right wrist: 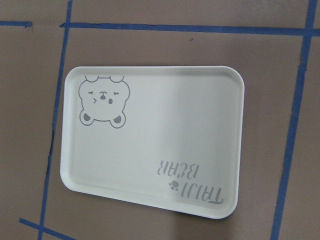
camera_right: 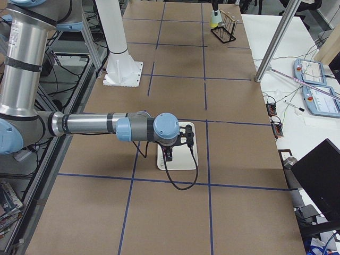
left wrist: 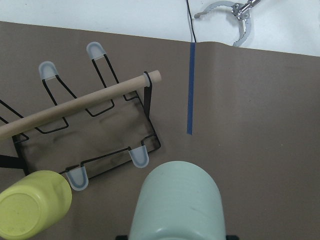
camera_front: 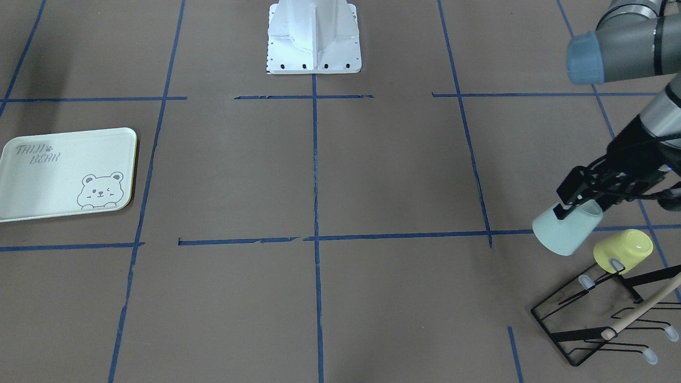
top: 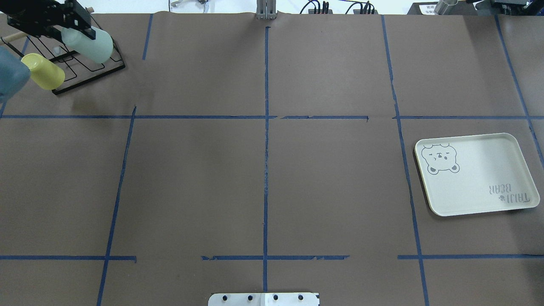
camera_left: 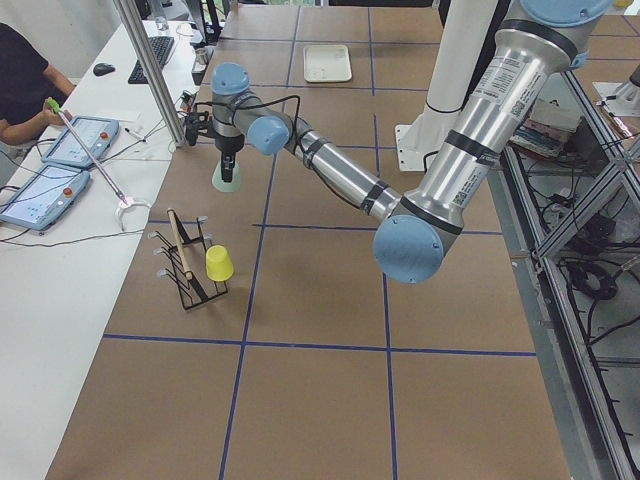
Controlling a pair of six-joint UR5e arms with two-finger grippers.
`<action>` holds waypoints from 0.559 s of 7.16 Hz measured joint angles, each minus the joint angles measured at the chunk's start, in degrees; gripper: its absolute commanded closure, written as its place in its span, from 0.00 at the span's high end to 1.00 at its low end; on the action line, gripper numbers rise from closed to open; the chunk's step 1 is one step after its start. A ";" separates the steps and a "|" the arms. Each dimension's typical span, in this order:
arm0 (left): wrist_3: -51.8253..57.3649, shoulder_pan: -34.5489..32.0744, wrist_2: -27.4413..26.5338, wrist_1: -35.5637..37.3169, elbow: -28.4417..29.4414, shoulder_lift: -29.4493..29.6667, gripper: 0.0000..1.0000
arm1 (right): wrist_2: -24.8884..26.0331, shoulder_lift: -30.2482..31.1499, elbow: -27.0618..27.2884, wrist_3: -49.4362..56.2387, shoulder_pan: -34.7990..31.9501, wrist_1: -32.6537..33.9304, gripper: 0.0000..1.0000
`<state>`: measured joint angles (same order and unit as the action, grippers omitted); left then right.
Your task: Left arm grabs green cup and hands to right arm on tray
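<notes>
My left gripper (camera_front: 572, 209) is shut around the sides of the green cup (camera_front: 563, 233), a pale mint tumbler held tilted in the air beside the black rack. The overhead view shows the gripper (top: 75, 32) and cup (top: 92, 45) at the far left corner. The cup fills the lower left wrist view (left wrist: 177, 205). The tray (top: 476, 182) with the bear drawing lies bare on the robot's right side. My right gripper (camera_right: 169, 154) hovers over the tray (camera_right: 191, 159); I cannot tell whether it is open or shut. The right wrist view shows only the tray (right wrist: 150, 150).
A yellow-green cup (camera_front: 623, 250) hangs upside down on a peg of the black wire rack (camera_front: 580, 324), close to the green cup. A wooden rod (left wrist: 75, 105) lies across the rack. The white robot base (camera_front: 314, 37) stands at the table's middle edge.
</notes>
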<state>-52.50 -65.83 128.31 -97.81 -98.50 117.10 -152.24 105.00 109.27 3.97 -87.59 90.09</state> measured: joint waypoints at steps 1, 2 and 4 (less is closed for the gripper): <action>-4.94 3.42 -0.17 -0.24 -1.48 0.52 0.08 | -0.97 -1.87 0.03 -1.74 0.18 -0.13 1.00; -8.76 6.82 -0.44 -0.90 -2.17 1.52 0.08 | -0.88 -4.36 0.04 -6.54 0.54 -1.27 1.00; -14.58 12.88 -1.73 -7.70 -1.69 2.90 0.08 | 4.45 -7.33 -0.14 -22.55 4.55 -12.74 1.00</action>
<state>-67.08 -52.95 126.58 -105.51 -100.19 120.00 -147.79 97.67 109.14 -18.57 -83.04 77.34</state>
